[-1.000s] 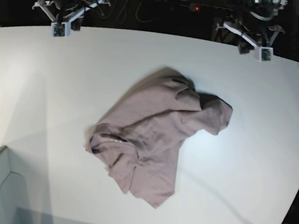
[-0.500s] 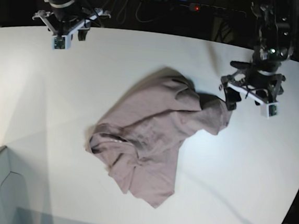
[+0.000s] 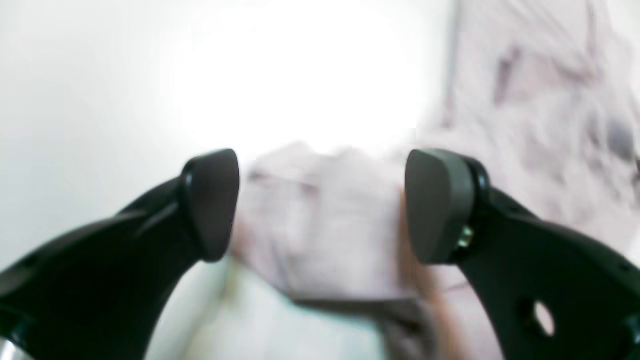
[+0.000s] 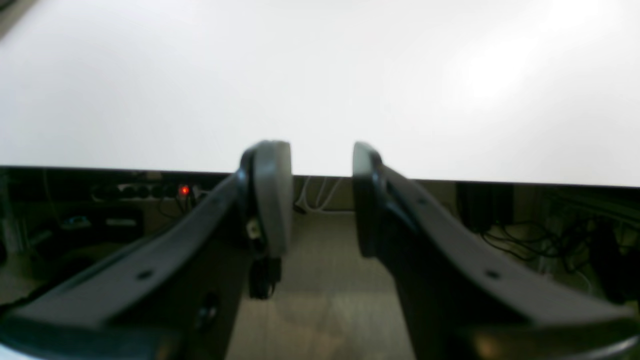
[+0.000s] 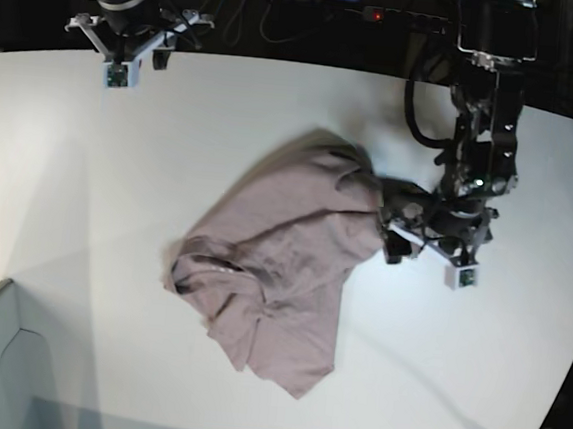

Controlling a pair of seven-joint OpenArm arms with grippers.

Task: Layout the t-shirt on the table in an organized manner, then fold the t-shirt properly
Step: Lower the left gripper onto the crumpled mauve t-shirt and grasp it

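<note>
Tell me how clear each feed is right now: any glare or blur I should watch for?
Left wrist view: strong glare whites out the table, and the t-shirt between the open left gripper is soft and smeared. Right wrist view: the right gripper is blurred; the far table edge is mildly soft. Base view: evenly lit and readable, with the table edge curved by the lens.
</note>
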